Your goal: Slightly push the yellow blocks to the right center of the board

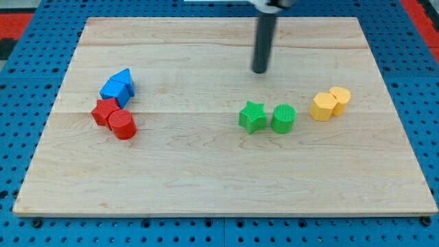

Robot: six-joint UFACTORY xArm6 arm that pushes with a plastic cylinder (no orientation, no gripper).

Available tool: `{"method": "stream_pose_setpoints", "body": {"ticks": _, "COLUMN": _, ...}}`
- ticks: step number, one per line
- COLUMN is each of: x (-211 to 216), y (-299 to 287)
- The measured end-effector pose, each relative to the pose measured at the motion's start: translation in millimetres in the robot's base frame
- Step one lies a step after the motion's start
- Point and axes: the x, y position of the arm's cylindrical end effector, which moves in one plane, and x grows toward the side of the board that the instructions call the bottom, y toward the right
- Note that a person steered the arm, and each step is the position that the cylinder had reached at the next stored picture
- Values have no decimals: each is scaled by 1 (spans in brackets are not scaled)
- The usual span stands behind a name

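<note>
- Board of pale wood lies on a blue pegboard; its corners all show.
- Rod with no jaws and holding nothing; my tip rests on bare wood, above the green pair and to the view's left of the yellow blocks, touching no block. Its upper end is cut off at the view's top.
- 2 yellow blocks touch at the view's right, near mid-height: a yellow hexagon-like block and a yellow heart.
- Green star sits just beside a green cylinder.
- 2 blue blocks and 2 red blocks cluster at the view's left; shapes partly overlap.
</note>
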Motion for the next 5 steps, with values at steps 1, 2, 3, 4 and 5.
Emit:
{"method": "stream_pose_setpoints", "body": {"ticks": 1, "x": -14, "y": -70}}
{"method": "stream_pose_setpoints", "body": {"ticks": 2, "x": -19, "y": -82}}
{"method": "stream_pose_setpoints", "body": {"ticks": 3, "x": 20, "y": -104}}
{"method": "stream_pose_setpoints", "body": {"ticks": 4, "x": 45, "y": -137}}
{"method": "stream_pose_setpoints", "body": {"ticks": 5, "x": 72, "y": -174}}
